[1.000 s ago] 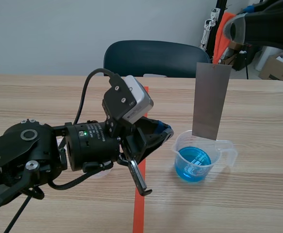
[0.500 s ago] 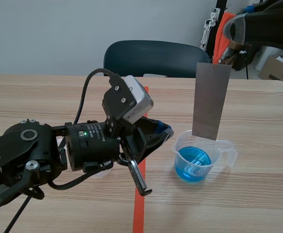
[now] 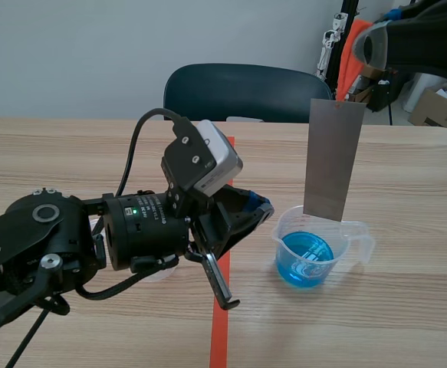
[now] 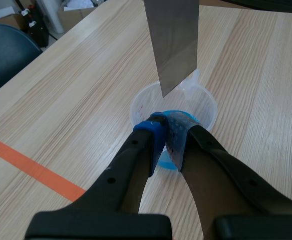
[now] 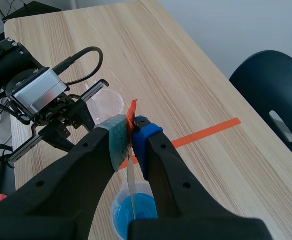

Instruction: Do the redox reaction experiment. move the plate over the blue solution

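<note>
The plate [image 3: 334,157] hangs above the cup [image 3: 320,257], beside the left gripper [image 3: 262,209].

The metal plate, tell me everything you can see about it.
The plate is a thin, flat rectangle of dull grey metal with plain faces. It hangs upright, long side vertical and leaning slightly. The right tool is shut on an orange strip that holds the plate by its top edge, and nothing else touches it. Its lower edge sits over the far side of the clear plastic cup that holds the blue solution. It appears to be just above the liquid, not dipped in.
</note>
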Motion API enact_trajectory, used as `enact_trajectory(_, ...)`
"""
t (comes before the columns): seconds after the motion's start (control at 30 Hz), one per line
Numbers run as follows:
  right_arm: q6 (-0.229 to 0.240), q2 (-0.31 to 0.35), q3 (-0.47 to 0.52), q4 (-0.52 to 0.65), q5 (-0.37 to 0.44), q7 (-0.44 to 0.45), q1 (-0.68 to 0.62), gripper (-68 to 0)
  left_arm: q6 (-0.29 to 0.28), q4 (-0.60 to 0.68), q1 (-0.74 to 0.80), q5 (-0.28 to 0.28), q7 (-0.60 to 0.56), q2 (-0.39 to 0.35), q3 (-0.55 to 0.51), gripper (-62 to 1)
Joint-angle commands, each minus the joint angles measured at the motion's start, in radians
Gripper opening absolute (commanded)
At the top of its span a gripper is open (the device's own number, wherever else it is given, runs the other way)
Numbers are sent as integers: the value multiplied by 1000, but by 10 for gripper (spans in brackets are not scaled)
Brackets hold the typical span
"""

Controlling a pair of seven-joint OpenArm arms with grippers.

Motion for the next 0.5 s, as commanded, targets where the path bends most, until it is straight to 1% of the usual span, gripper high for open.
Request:
enact_trajectory(0.0, 0, 14, 14, 0, 15, 22, 20, -673, 3, 6, -8, -10, -14, 5, -3, -580)
enact_trajectory(0.13, 0, 14, 14, 0, 15, 22, 20, -673, 3, 6, -8, -10, -39, 5, -3, -580)
enact_trajectory(0.47, 0, 14, 14, 0, 15, 22, 20, -673, 3, 6, -8, -9, -56, 5, -3, -580)
